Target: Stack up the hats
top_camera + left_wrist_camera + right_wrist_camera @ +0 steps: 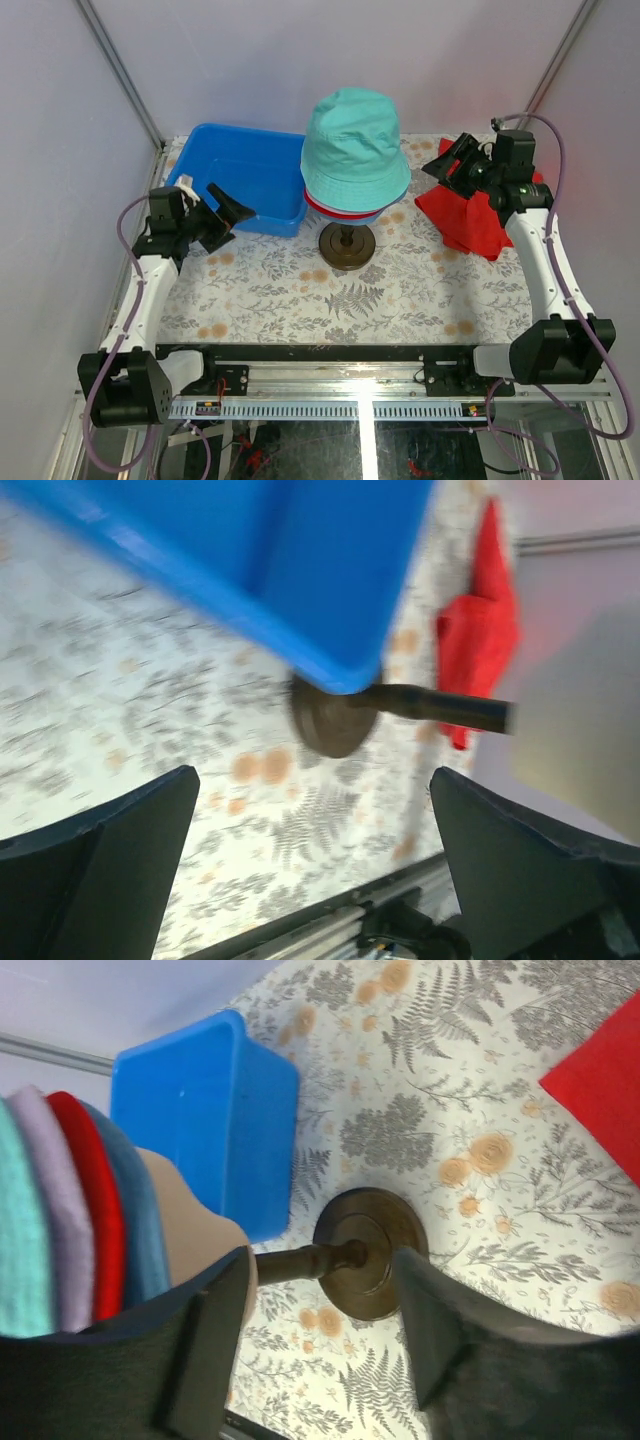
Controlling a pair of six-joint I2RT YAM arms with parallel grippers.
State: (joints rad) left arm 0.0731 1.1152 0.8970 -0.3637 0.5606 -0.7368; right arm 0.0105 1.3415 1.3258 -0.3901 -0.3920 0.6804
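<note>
The hats sit stacked on a beige mannequin head [190, 1230] on a dark stand [347, 246]. The teal hat [353, 140] is on top, with the red brim [322, 207] and blue brim [365, 217] showing under it. In the right wrist view the stack's edges show side by side: teal [18, 1240], pale lilac [48, 1210], red [92, 1220], blue [138, 1225]. My left gripper [230, 222] hangs open left of the stand, holding nothing. My right gripper [443, 165] is open and holding nothing to the right of the stack, over the red cloth's edge.
A blue bin [245, 175] stands at the back left, close to the left gripper [315, 870]. A crumpled red cloth [470, 215] lies at the back right. The stand's round base [370, 1250] shows between the right gripper's fingers [440, 1320]. A metal rail runs along the near edge.
</note>
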